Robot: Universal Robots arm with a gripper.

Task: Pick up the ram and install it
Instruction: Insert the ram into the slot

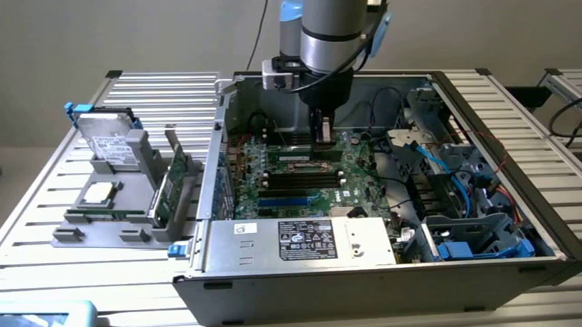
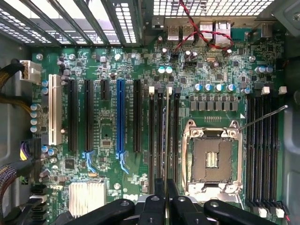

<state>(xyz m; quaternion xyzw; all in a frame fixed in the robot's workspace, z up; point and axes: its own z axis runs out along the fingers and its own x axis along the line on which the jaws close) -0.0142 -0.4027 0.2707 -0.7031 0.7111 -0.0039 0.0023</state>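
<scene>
In the wrist view the ram (image 2: pixel 165 136) appears edge-on as a thin green stick running out from between my fingertips. My gripper (image 2: pixel 166 199) is shut on it. The stick hangs over the bank of black memory slots (image 2: pixel 151 136) beside the empty CPU socket (image 2: pixel 213 159); I cannot tell whether it touches a slot. In the exterior view my gripper (image 1: pixel 324 131) reaches down into the open computer case (image 1: pixel 300 272), just above the green motherboard (image 1: pixel 359 180).
Black and blue expansion slots (image 2: pixel 120 117) lie beyond the memory slots, and a second memory bank (image 2: pixel 262 145) sits on the socket's other side. Cables and blue drive bays (image 1: pixel 473 204) fill the case at the exterior view's right. A grey fixture (image 1: pixel 118 204) with a hard drive and a green card stands outside.
</scene>
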